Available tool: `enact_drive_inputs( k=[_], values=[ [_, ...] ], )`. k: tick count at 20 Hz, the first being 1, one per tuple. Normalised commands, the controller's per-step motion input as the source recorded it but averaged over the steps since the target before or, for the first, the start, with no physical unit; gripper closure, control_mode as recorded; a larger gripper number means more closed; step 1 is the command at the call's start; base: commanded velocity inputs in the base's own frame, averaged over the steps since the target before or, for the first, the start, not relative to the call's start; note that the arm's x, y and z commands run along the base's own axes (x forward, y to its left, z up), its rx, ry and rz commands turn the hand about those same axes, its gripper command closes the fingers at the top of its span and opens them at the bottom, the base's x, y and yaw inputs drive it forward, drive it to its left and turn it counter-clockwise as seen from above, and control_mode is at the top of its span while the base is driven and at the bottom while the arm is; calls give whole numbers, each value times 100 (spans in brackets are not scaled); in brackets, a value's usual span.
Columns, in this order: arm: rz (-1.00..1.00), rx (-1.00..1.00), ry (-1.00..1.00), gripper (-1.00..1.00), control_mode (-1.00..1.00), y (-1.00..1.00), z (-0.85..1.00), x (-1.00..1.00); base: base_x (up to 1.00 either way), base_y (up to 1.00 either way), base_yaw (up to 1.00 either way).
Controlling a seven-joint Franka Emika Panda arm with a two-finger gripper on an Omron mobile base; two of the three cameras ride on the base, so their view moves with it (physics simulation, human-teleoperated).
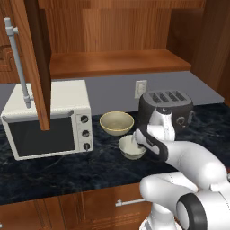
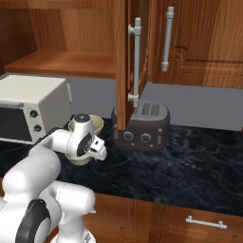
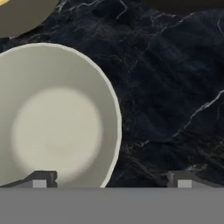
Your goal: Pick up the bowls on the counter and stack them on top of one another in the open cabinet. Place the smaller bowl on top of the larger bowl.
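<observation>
The smaller bowl, pale grey-white, sits on the black counter right under my gripper. The gripper is open: one fingertip hangs over the bowl's inside and the other over bare counter, so the jaws straddle the rim. In the left base view the smaller bowl lies in front of the larger yellowish-beige bowl, with my hand lowered onto its right side. The larger bowl peeks out behind my wrist. The open cabinet's shelf runs above the counter, empty.
A white microwave stands at the left of the counter, and the cabinet door with its grey bar handle hangs open over it. A dark toaster sits just behind my arm. Drawers run below.
</observation>
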Motion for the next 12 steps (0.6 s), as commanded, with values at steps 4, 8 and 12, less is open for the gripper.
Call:
enact_drive_inputs(
  k=[4, 8, 12],
  values=[
    [-3, 0, 0, -100, -100, 1, -23, 19, 0, 0, 0],
    [-3, 0, -2, -100, -100, 3, -19, 19, 0, 0, 0],
    [-3, 0, -2, -100, -100, 5, -15, 20, 0, 0, 0]
  ],
)
